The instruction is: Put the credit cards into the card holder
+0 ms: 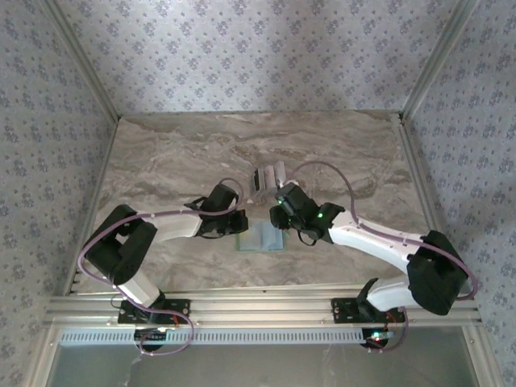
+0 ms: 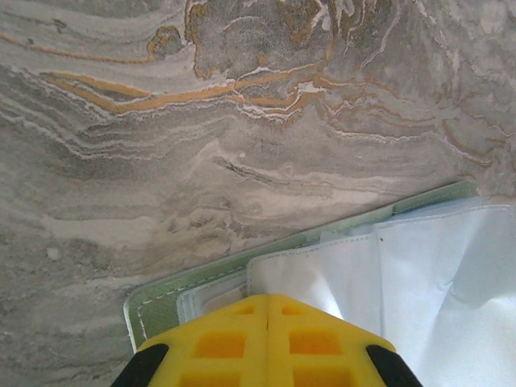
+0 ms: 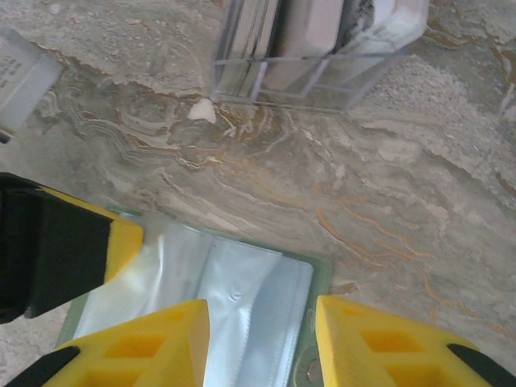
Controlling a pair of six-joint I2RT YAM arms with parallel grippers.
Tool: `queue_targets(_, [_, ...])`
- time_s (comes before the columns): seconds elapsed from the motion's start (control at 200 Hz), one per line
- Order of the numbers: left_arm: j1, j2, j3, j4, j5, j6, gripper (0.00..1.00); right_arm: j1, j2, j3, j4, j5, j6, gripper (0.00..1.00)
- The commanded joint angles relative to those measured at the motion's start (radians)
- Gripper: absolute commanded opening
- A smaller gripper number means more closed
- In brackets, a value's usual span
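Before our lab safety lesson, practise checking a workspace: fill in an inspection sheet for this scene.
Surface: marbled table, flat.
Job's things: card holder lies open with its clear sleeves up; credit cards stand in a clear box behind it.
Clutter: small white chip near the box.
Grippers: left gripper shut, over the holder; right gripper open above it.
Cables: purple cables loop along both arms.
Surroundings: patterned walls, aluminium frame.

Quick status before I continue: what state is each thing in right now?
Card holder: lying open on the table, clear sleeves up.
Credit cards: standing on edge in a clear stand.
Left end effector: shut, over the sleeves.
Right end effector: open, holding nothing.
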Motion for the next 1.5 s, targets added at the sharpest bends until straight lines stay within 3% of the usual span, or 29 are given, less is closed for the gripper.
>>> queue_targets(0.0, [-0.001, -0.026, 0.012, -0.11, -0.008, 0.029, 0.05, 0.006, 0.039, 0.044, -0.039, -0.018, -0.038, 0.41])
queue_targets(0.33, [-0.053, -0.164, 0.095, -0.252, -0.131, 0.091, 0.21, -0.053, 0.085, 0.071, -0.068, -0.089, -0.036, 0.36])
queue_targets(0.78, [-0.071, -0.133, 0.107, -0.282, -0.027, 0.148, 0.38, -0.333, 0.235, 0.302, -0.113, -0.248, -0.101, 0.55])
queue_targets(1.064, [0.005, -0.208, -0.048, -0.067, 0.046, 0.155, 0.49, -0.428, 0.43, 0.482, -0.117, -0.374, -0.139, 0.54])
queue_targets(1.494, [0.068, -0.278, -0.099, -0.06, 0.045, 0.152, 0.56, -0.437, 0.555, 0.574, -0.073, -0.553, -0.109, 0.49])
